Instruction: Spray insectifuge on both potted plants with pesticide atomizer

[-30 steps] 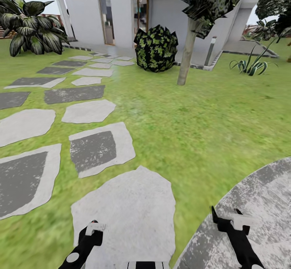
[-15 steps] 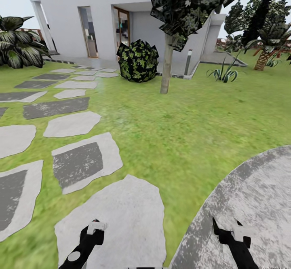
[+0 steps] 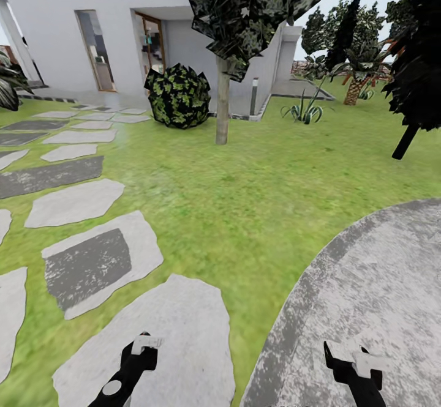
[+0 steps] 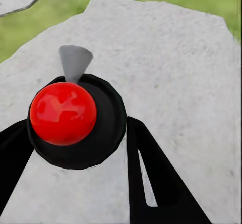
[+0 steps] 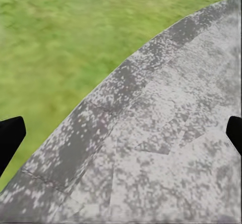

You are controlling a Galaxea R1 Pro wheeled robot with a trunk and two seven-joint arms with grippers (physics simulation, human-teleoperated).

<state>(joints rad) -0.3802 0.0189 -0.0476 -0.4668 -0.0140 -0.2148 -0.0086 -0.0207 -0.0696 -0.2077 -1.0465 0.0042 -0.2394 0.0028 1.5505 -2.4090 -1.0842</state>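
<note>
**Carrying the sprayer toward the plants**

The left tool (image 3: 142, 349) sat clenched on what looked like the pesticide atomizer (image 4: 75, 120), seen from above: a glossy red ball on a round dark body, with a small grey cone nozzle poking out. The right tool (image 3: 349, 364) hung released, its dark fingertips spread wide above the patio (image 3: 367, 284).

The step appeared to be travel, with the potted plants yet to be reached. Doing it well meant a steady base, a firm unshifting grip, and the nozzle kept facing outward.

The patio was a round slab of mottled grey stone, speckled and rough. Just beside its edge lay a pale, irregular stepping stone (image 3: 153, 339), under the left tool. Beyond the patio stretched the blurry green lawn (image 3: 245, 193), and well beyond that a slim tree trunk (image 3: 222, 101) and a faceted dark bush (image 3: 177, 96).
</note>
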